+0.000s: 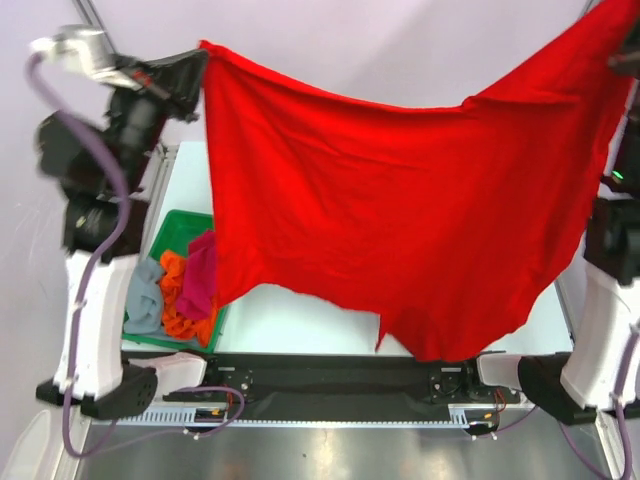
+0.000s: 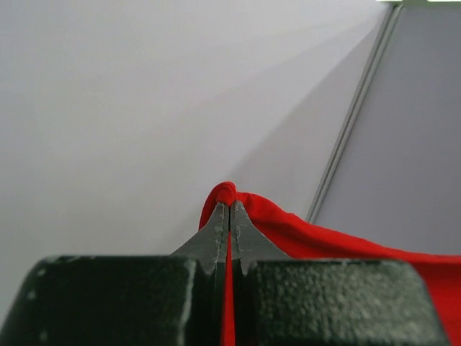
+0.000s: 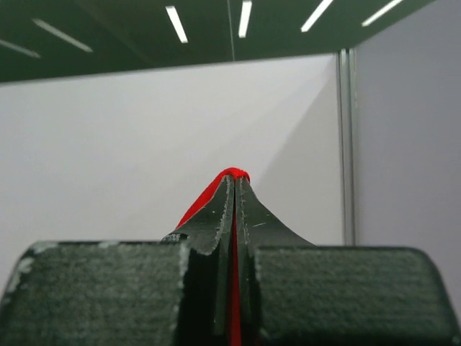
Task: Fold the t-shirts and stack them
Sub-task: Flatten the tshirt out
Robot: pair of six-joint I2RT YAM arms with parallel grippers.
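Aloft, red t-shirt (image 1: 400,220) (hem ragged)

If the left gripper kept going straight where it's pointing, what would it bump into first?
The left gripper is shut on the red t-shirt, which would travel with it. Past that, only a plain pale wall shows ahead, probably the first thing met; how far off is unclear.

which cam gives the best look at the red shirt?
Top external: the red t-shirt hangs spread wide, nearly all of it visible. Left wrist shows only a pinched corner and a strip in the left tool; right wrist shows only a sliver in the right tool.
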